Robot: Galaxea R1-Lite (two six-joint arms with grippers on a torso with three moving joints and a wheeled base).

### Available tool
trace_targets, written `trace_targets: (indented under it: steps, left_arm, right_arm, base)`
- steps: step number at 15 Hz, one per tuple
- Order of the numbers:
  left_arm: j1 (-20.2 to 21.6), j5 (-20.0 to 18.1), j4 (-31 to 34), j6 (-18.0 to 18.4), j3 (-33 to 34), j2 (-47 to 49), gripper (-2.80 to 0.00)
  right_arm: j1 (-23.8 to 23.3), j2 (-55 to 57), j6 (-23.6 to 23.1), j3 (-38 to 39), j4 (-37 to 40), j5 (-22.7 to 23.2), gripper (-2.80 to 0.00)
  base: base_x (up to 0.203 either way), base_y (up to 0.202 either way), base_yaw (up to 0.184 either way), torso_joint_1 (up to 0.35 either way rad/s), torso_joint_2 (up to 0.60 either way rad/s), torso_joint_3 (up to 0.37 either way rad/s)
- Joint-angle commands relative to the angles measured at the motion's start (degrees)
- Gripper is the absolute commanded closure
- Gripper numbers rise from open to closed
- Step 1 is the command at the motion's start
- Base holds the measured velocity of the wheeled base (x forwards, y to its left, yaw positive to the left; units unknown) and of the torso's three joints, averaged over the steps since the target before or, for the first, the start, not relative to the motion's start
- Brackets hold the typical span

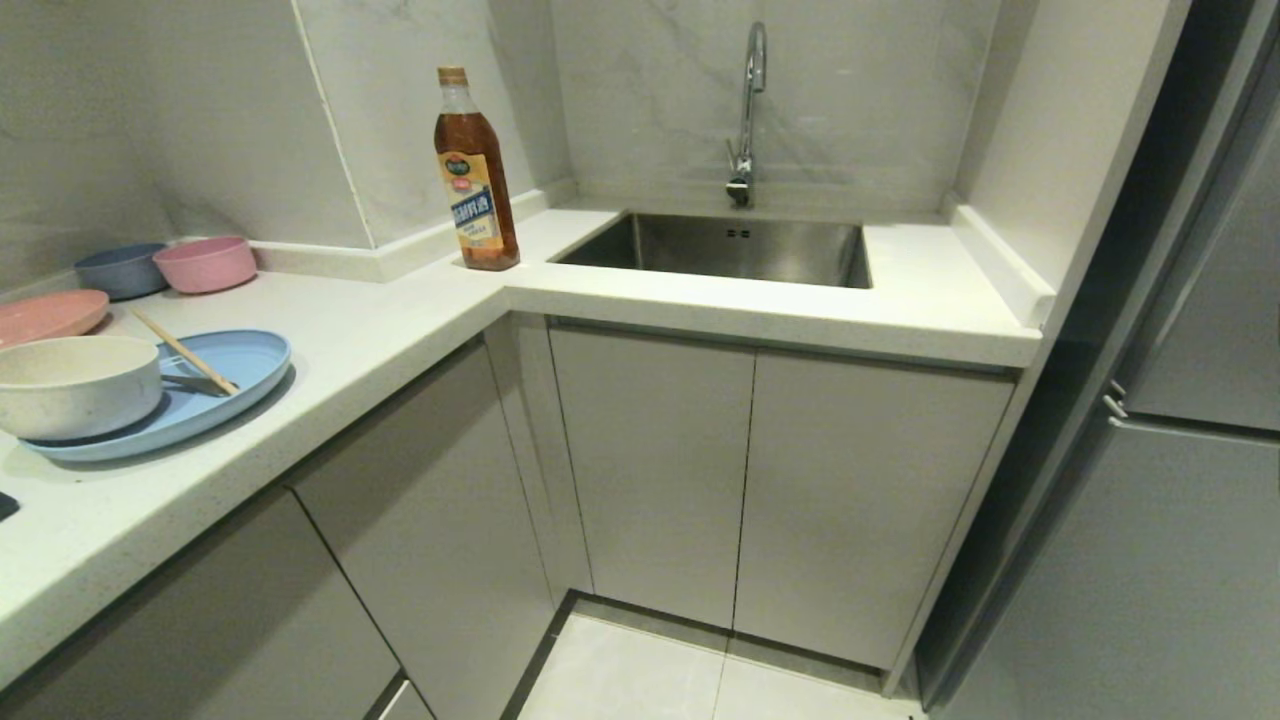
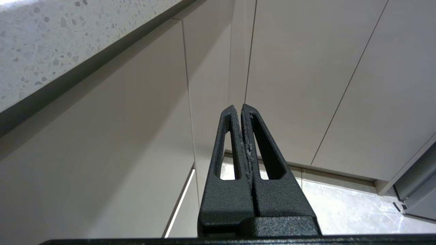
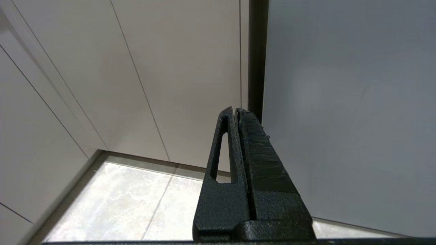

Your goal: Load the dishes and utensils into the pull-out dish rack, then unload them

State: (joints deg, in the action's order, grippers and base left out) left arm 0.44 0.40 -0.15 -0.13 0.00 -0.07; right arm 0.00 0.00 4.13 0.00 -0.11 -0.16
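On the counter at the left of the head view lies the light-blue oval plate (image 1: 235, 375). The cream-white bowl (image 1: 75, 385) sits on its near end. Wooden chopsticks (image 1: 182, 351) rest across the plate, with a dark spoon-like shape (image 1: 190, 381) beside them. The pull-out dish rack is out of view; only shut cabinet fronts show. Neither arm appears in the head view. My left gripper (image 2: 237, 108) is shut and empty, hanging low below the counter edge before the cabinet fronts. My right gripper (image 3: 235, 109) is also shut and empty, beside a grey panel.
A pink bowl (image 1: 205, 263), a blue-grey bowl (image 1: 122, 270) and a pink plate (image 1: 50, 315) stand further back on the left counter. An oil bottle (image 1: 476, 175) stands by the steel sink (image 1: 720, 250) with its tap (image 1: 748, 110). A grey fridge (image 1: 1190, 450) fills the right.
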Motion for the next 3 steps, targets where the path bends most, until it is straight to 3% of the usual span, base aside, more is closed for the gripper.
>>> trace_targets:
  steps: [1,3]
  left_arm:
    - [0.0,0.0,0.0,0.0,0.1,0.1,0.00]
    - [0.0,0.0,0.0,0.0,0.1,0.1,0.00]
  right_arm:
    - [0.0,0.0,0.1,0.0,-0.1,0.0,0.00]
    - [0.0,0.1,0.1,0.0,-0.1,0.0,0.00]
  base:
    - [0.000,0.000,0.000,0.000,0.00,0.000]
    - [0.000,0.000,0.000,0.000,0.00,0.000]
